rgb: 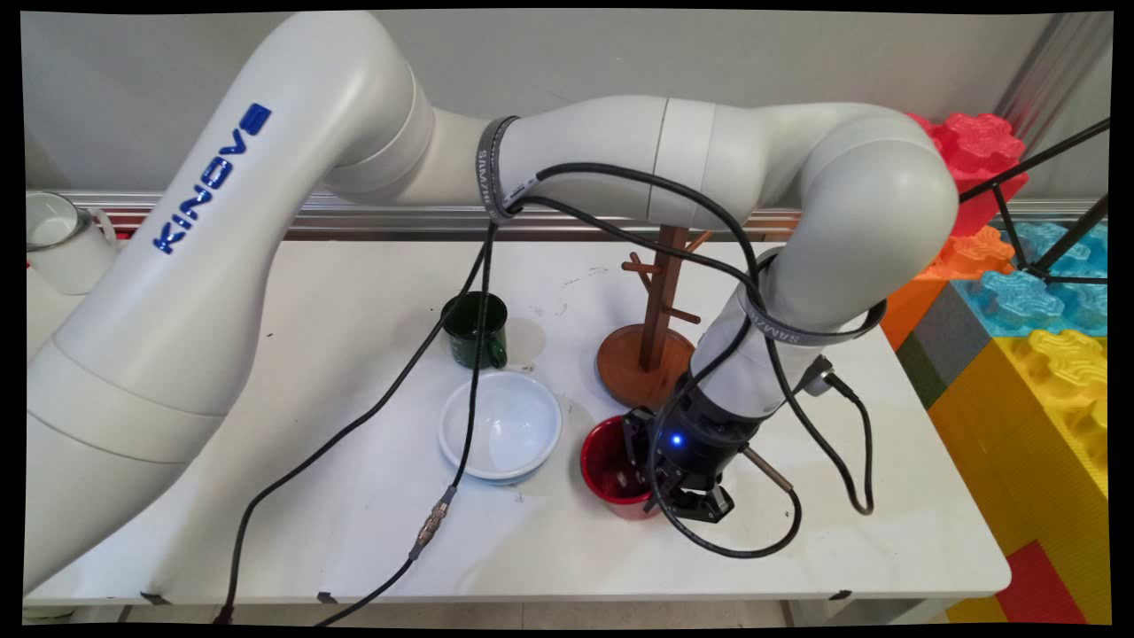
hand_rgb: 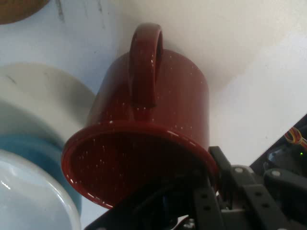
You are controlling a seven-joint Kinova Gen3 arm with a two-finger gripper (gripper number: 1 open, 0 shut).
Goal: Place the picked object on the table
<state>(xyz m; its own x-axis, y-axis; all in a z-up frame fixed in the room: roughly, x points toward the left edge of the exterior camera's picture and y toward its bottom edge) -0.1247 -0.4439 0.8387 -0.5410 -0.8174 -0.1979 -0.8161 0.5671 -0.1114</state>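
A dark red speckled mug stands on the white table just right of a white bowl. My gripper comes down on the mug's right side. In the hand view the red mug fills the middle with its handle facing the camera. There my gripper straddles the rim, one finger inside the cup and one outside, shut on the wall.
The white bowl with a blue underside sits close to the mug's left. Behind it stands a dark green mug. A wooden mug tree stands behind the gripper. A white mug is far left, and coloured foam blocks are right.
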